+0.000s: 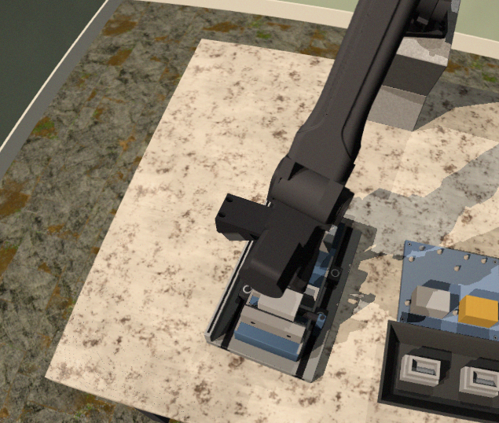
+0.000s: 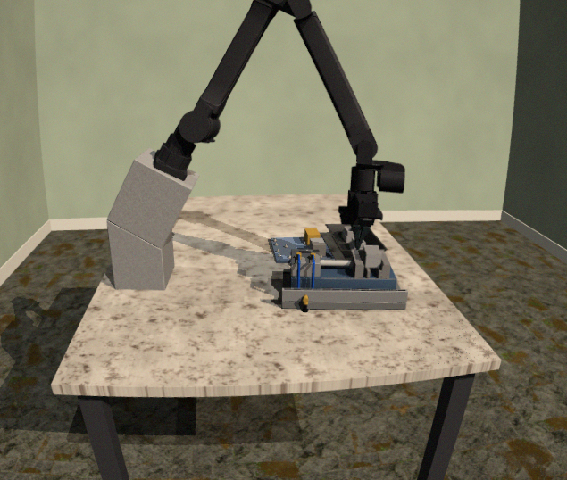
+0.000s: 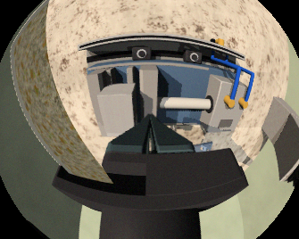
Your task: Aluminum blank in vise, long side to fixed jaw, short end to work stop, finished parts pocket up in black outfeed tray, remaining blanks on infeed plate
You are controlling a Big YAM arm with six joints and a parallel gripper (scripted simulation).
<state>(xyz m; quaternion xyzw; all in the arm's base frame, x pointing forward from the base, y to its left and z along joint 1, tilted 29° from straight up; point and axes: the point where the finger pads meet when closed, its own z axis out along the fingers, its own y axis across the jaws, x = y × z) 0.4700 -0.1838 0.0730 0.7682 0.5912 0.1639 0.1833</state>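
Observation:
My gripper point(image 2: 359, 244) point(image 3: 150, 119) is shut and empty, with its tips low by the hosed moving jaw point(image 2: 357, 265) point(image 3: 148, 89). A gray blank point(image 1: 279, 303) point(image 2: 373, 255) point(image 3: 117, 109) sits between the jaws, close to the fixed jaw point(image 1: 271, 320) point(image 3: 94, 85); whether it touches that jaw, the bars or the work stop is hidden. Another gray blank point(image 1: 431, 301) and the yellow brass blank point(image 1: 478, 311) point(image 2: 312, 235) lie on the blue infeed plate point(image 1: 436, 268). Two finished parts, one on the left point(image 1: 420, 369) and one on the right point(image 1: 480, 380), lie pocket up in the black outfeed tray point(image 1: 450, 361).
The vise's cylinder block point(image 2: 301, 264) point(image 3: 221, 104) carries blue hoses, and a light rod point(image 2: 336, 262) point(image 3: 184, 103) runs from it to the moving jaw. The vise stands in a gray-railed base point(image 2: 343, 299). Several short pins stand on the infeed plate, which adjoins the tray.

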